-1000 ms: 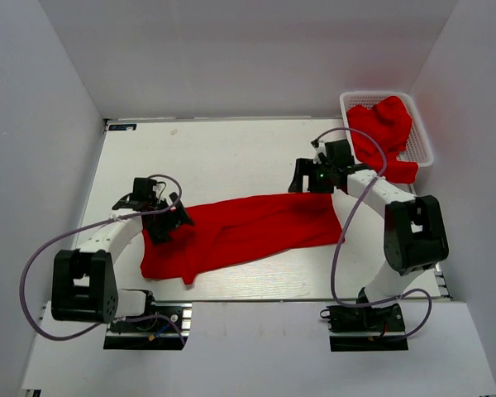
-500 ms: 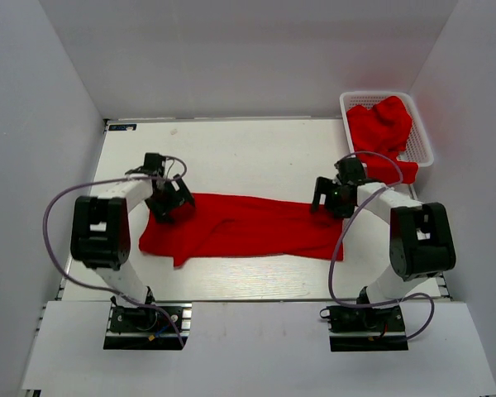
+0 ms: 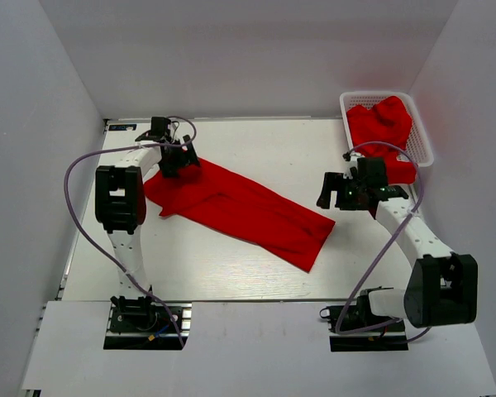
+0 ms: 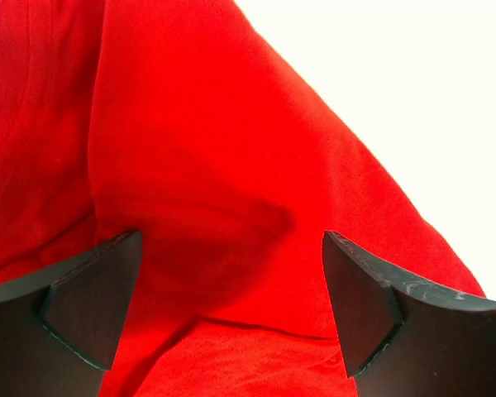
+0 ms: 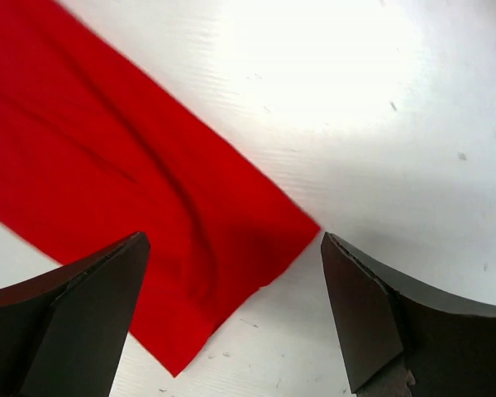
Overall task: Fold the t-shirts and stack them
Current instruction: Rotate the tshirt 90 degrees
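The t-shirt (image 3: 240, 207) on the table (image 3: 256, 141) has swung round. A second ago it lay as a long band square to my arms; now it runs on a slant. The end farthest from the basket (image 3: 422, 132) has been carried toward the back wall, and the end nearest the basket has slid toward me.

The left claw (image 3: 175, 159) went with that far end and hangs over it, fingers spread wide with cloth beneath and nothing pinched. The right claw (image 3: 329, 192) has come off the cloth and now sits between the shirt's near end and the basket, also wide open and empty.

I read that as repositioning, not folding. The shirt is a narrow doubled strip, loose on the table, and nothing is stacked.

I can't tell whether the left fingertips press on the fabric or float just above it. That end of the shirt is under the claw, and I can't pick out collar or sleeves anywhere. The red heap (image 3: 382, 122) in the basket spills over the rim facing the right claw; how many shirts are in it is unclear.
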